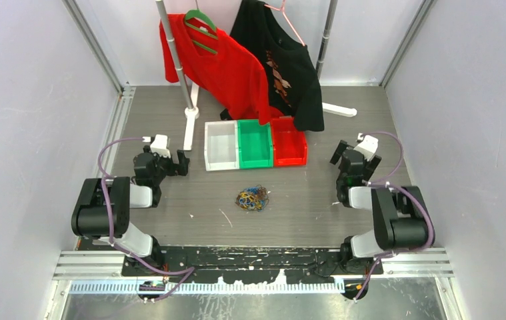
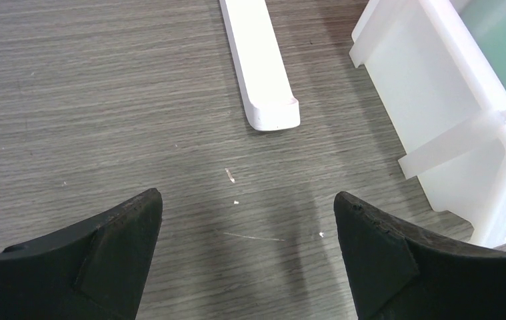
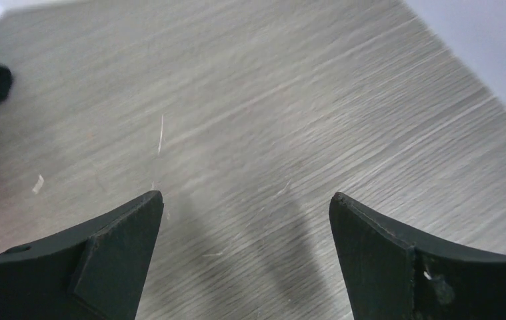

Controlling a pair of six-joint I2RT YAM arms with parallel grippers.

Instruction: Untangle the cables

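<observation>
The cables (image 1: 253, 199) lie as a small tangled clump of yellow, blue and black strands on the grey table, about midway between the two arms. My left gripper (image 1: 182, 162) sits well to the left of the clump, near the white bin, and my right gripper (image 1: 338, 155) stands off to the clump's right. Neither wrist view shows the cables. In the left wrist view the left gripper (image 2: 248, 200) is open over bare table. The right gripper (image 3: 247, 197) is open too, with nothing between its fingers.
Three bins stand side by side behind the clump: white (image 1: 221, 145), green (image 1: 255, 145) and red (image 1: 290, 150). A clothes rack at the back carries a red shirt (image 1: 220, 67) and a black shirt (image 1: 283, 60). Its white foot (image 2: 260, 67) lies just ahead of the left gripper.
</observation>
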